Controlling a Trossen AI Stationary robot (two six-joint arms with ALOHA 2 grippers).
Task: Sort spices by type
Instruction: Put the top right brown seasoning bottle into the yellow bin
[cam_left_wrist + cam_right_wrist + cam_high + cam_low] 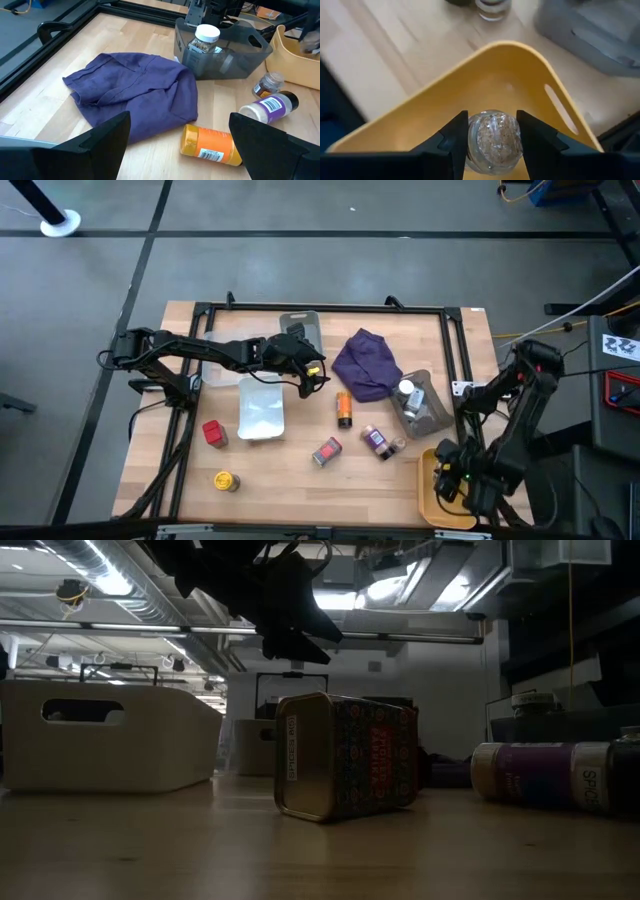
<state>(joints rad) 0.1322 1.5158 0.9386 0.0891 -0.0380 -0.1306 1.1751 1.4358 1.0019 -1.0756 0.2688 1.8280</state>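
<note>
My left gripper (pixel 312 372) hangs open and empty above the table, between the clear tray (pixel 261 408) and the purple cloth (pixel 135 95). An orange jar (pixel 210 145) lies on its side just beyond the gripper. A purple-labelled jar (pixel 267 107) and a small brown jar (pixel 267 84) are past the orange jar. A white-capped jar (pixel 202 42) stands in the dark grey tray (pixel 240 60). A patterned tin (pixel 345 768) lies mid-table. A red tin (pixel 214 433) and a yellow jar (pixel 226 480) sit near the left. My right gripper (pixel 492 137) is shut on a clear glass spice jar (pixel 492 140) over the yellow tray (pixel 520 75). My right gripper pinches the clear glass jar's round sides (pixel 475 137) between its two fingers (pixel 452 140). The fingers come from above, pointing down into the yellow tray. I cannot tell whether the jar's bottom rests on the tray floor.
A second grey tray (pixel 300 325) sits at the far edge. The black frame rails (pixel 320 308) run round the table. The clear tray shows as a pale box in the low view (pixel 100 735). Bare wood lies along the near edge, between the yellow jar and the yellow tray (pixel 432 498).
</note>
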